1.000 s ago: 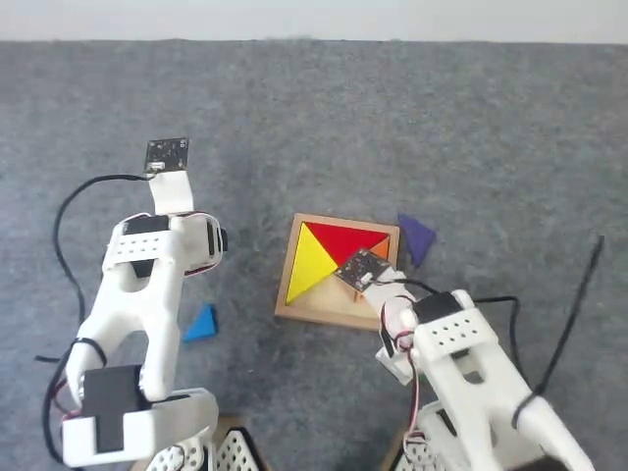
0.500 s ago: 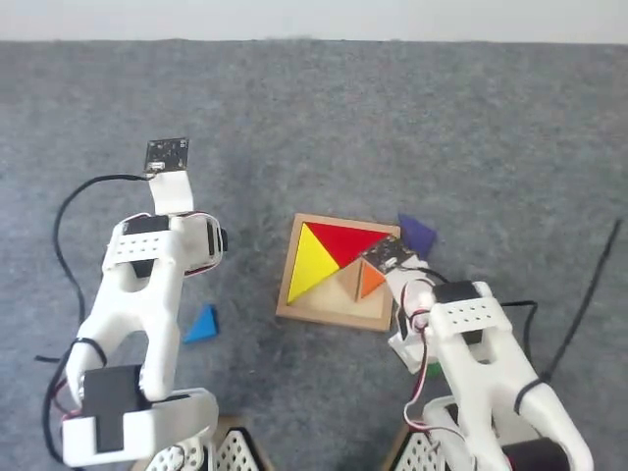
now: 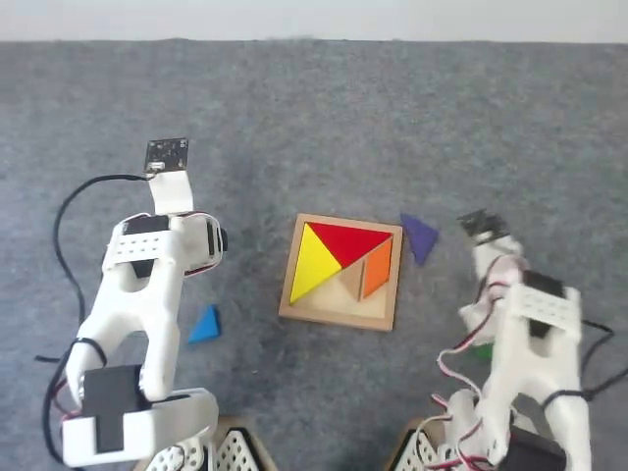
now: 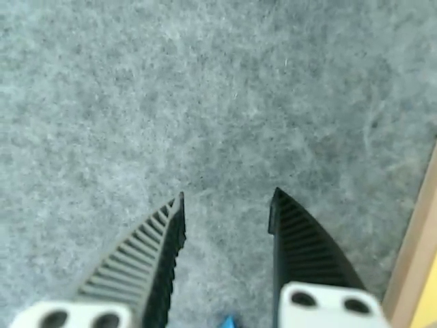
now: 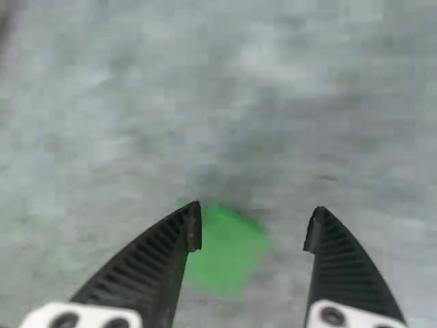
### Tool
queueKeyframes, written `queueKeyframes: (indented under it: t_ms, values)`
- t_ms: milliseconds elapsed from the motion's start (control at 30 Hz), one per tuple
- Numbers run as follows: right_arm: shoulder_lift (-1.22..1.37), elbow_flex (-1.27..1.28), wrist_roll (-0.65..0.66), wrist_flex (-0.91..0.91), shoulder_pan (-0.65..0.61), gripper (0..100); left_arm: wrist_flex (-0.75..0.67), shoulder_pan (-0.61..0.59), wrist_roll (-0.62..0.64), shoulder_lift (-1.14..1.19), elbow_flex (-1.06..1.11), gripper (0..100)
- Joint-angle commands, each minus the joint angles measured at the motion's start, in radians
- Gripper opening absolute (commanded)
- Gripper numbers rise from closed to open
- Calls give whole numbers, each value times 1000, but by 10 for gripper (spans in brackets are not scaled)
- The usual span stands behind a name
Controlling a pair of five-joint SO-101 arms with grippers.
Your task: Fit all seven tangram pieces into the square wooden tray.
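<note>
Tray [image 3: 336,308] holds yellow piece [image 3: 312,263] at 9 o'clock, red piece [image 3: 348,240] at 12, orange piece [image 3: 376,268] at 3; left pincer [image 4: 227,198] and right pincer [image 5: 256,208] gape wide.

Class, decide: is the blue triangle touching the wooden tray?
Apart. The high view shows a stretch of bare carpet between the blue triangle and the wooden tray.

grey felt table [image 3: 392,118] | on it: wooden tray [image 3: 334,309], purple piece [image 3: 420,237], blue piece [image 3: 205,325], green piece [image 5: 229,249]
</note>
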Motion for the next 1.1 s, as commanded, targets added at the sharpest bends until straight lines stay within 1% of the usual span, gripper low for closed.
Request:
queueKeyframes:
  t_ms: [0,133,267,300,333,400,500,667,867,933,1067]
  values:
    - [2,-121,15,-7,36,256,-17,-3,-15,-40,-1,199]
    - [2,-180,9,93,-18,256,-17,-3,-15,-40,-1,199]
    - [-8,-157,-44,292,-73,259,-14,-3,-15,-40,1,199]
    - [-10,-135,-54,308,-77,260,-14,-3,-15,-40,1,199]
    - [-12,-117,-68,302,-77,260,-15,-3,-15,-40,1,199]
    - [-4,-72,-121,229,-77,266,-17,-3,-15,-40,1,199]
    - [16,-2,-173,145,-82,306,-12,-3,-14,-40,1,199]
    - [68,26,-161,117,-77,362,-12,-5,-14,-40,1,199]
    - [171,26,-158,81,-79,360,-12,-3,-14,-40,1,199]
    - [211,25,-160,76,-79,328,-12,-3,-14,-40,1,199]
    - [237,-2,-164,73,-79,178,-14,-3,-14,-40,1,199]
